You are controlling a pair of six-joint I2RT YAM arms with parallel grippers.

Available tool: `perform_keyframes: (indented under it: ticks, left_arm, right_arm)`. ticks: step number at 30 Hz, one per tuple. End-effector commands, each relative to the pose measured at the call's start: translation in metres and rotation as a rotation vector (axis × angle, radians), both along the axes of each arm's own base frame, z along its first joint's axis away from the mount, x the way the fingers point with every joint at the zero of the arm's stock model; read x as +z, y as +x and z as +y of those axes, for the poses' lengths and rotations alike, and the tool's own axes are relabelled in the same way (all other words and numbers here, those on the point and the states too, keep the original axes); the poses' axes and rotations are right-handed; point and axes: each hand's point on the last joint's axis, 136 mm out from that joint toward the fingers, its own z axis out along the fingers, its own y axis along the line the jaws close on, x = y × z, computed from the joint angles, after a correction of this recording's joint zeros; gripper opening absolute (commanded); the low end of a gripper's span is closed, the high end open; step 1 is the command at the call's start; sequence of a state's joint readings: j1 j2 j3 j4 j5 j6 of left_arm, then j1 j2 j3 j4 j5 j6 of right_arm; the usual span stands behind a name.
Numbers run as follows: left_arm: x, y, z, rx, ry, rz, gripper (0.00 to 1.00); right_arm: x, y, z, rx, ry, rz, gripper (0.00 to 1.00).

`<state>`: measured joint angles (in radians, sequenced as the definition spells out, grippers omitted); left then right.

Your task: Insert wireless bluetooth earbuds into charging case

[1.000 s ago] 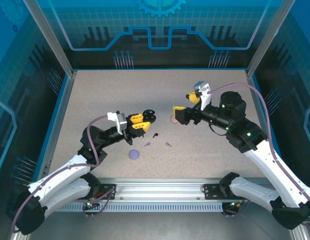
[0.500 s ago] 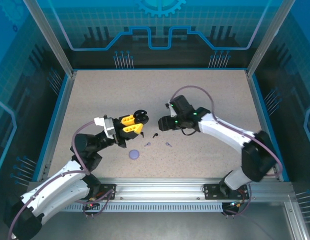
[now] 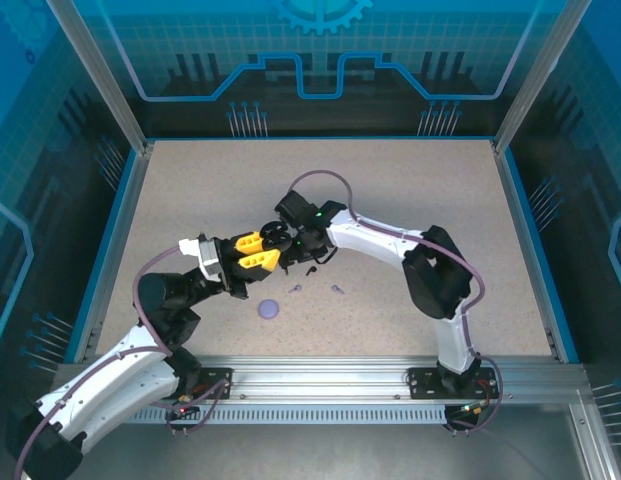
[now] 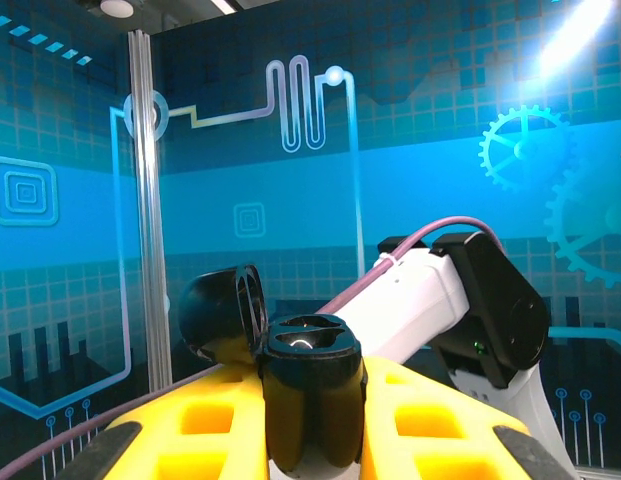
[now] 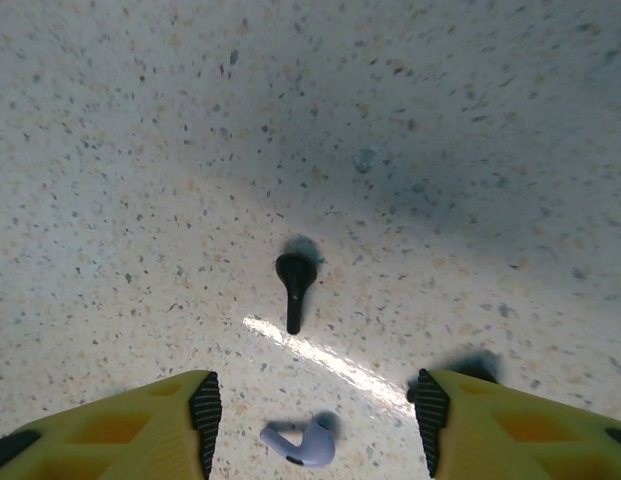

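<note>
Speckled matte desk [image 3: 410, 200] carrying loose earbuds. Overhead, the left hand [image 3: 265, 250] was clamped tight on a glossy black charging case [image 3: 277, 235], raised near the desk's middle. The right hand [image 3: 308, 250] hung just beside it, above a black earbud [image 3: 312, 268]. Nearer the arm bases lay one lavender earbud [image 3: 295, 289], a second lavender earbud [image 3: 337, 289] and a flat round lavender case [image 3: 269, 309].

The left wrist view showed the black case open, its hinged lid [image 4: 225, 315] tilted back to the left; its sockets were too dark to tell whether filled.

The right wrist view showed the right hand's yellow ribbed fingers [image 5: 110, 420] partly apart and empty. The black earbud lay flat, bulb away from the hand and stem toward it. A lavender earbud lay crosswise between the fingertips, seemingly untouched.
</note>
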<state>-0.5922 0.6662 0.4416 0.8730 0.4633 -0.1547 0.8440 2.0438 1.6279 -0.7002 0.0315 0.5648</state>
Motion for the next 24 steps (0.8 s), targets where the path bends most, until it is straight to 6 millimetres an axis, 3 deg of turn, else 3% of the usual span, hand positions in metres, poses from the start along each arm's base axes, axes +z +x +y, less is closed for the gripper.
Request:
perform_keyframes:
  ticks: [1, 12, 17, 18, 24]
  left_arm:
    - [0.012, -0.004, 0.004, 0.005, -0.034, -0.024, 0.05]
    - [0.01, -0.004, 0.004, 0.005, -0.031, -0.02, 0.05]
    - [0.011, -0.004, 0.004, 0.008, -0.03, -0.022, 0.05]
    - [0.011, -0.004, 0.004, 0.008, -0.031, -0.023, 0.05]
    - [0.01, -0.004, 0.004, 0.008, -0.03, -0.019, 0.05]
  right_arm:
    - [-0.013, -0.011, 0.003, 0.007, -0.088, 0.044, 0.55]
    - [-0.04, -0.003, 0.024, 0.03, -0.162, 0.05, 0.49]
    - [-0.042, 0.0, 0.029, 0.038, -0.18, 0.043, 0.47]
    - [-0.054, 0.0, 0.028, 0.04, -0.2, 0.058, 0.46]
    - [-0.063, 0.001, 0.028, 0.047, -0.233, 0.058, 0.44]
